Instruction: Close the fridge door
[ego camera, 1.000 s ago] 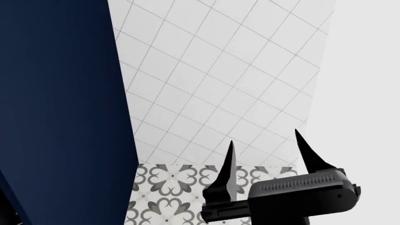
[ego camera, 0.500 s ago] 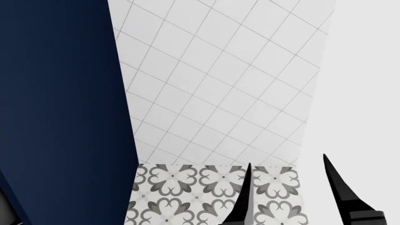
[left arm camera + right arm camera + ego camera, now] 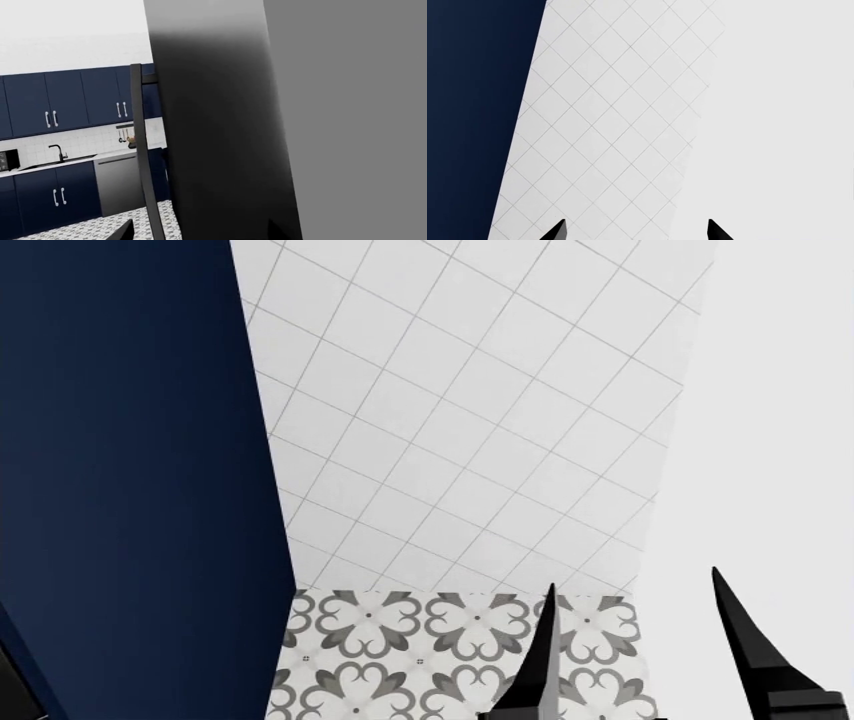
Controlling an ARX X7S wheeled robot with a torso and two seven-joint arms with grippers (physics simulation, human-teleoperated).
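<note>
A plain light grey-white side wall runs along the right of the head view. It also fills the right of the right wrist view. In the left wrist view the fridge door [image 3: 220, 140] stands very close as a tall glossy black surface with a flat grey face beside it. My left gripper [image 3: 199, 231] is open, and only its two dark tips show, one in front of the black surface. My right gripper [image 3: 634, 585] is open and empty, pointing at the tiled wall beside the plain side wall. Its tips show as the right gripper [image 3: 635, 230].
A navy blue upright cabinet panel [image 3: 134, 470] fills the left of the head view. A white tiled wall [image 3: 454, 420] lies between it and the plain side wall, above patterned floor [image 3: 387, 660]. A thin black vertical bar [image 3: 143, 165] stands before distant navy kitchen cabinets [image 3: 60, 100].
My right gripper has slid right and down in the head view. Its body has dropped below the frame, so only the two fingers show. Panel and walls look unchanged.
</note>
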